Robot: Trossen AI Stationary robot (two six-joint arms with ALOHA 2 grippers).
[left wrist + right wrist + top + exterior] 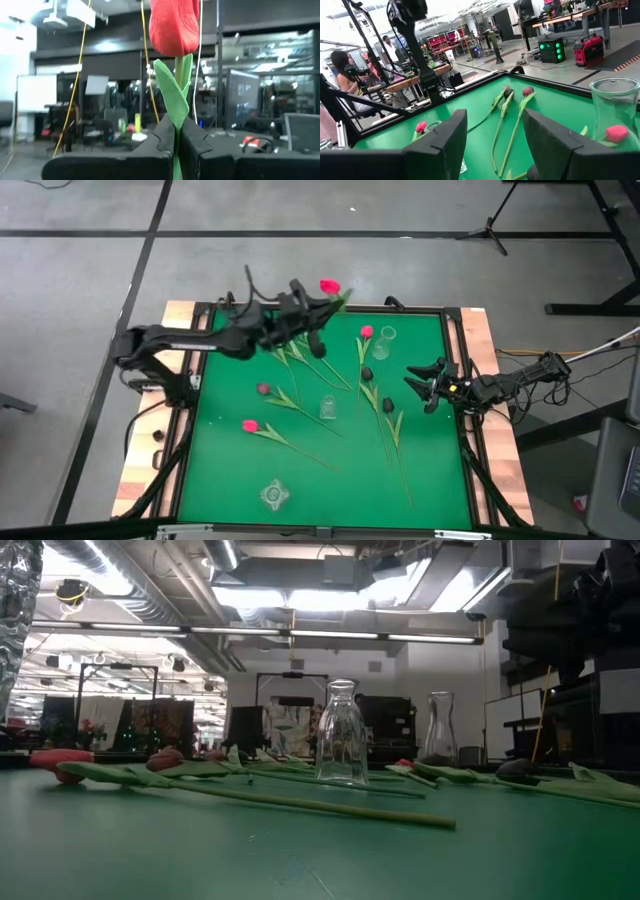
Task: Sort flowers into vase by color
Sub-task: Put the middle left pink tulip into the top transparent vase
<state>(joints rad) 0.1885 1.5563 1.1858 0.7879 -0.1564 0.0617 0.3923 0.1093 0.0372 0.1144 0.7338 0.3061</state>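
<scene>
My left gripper (322,302) is raised over the mat's far middle, shut on a bright pink-red tulip whose head (330,286) stands out beyond the fingertips. Other flowers lie flat on the green mat (220,470): a pink one (250,425), a mauve one (263,389), a pink one (367,332) and two dark-headed ones (367,373) (388,405). Three clear glass vases stand upright on it (387,335) (327,408) (275,495). My right gripper (425,385) waits open at the mat's right edge, touching nothing. My left gripper pinches the tulip's green stem and leaf (176,131) between its two shut fingers (197,142), a short way below the head (174,25). The head rises upright above the fingertips, lifted clear of the table. The lower stem shows between the fingers.
The mat lies in a black frame with wooden borders (480,330). The near middle of the mat between the near vase and the long stems (400,450) is bare. In the low view a vase (341,735) stands behind a long stem (300,802). People sit beyond the table (345,75).
</scene>
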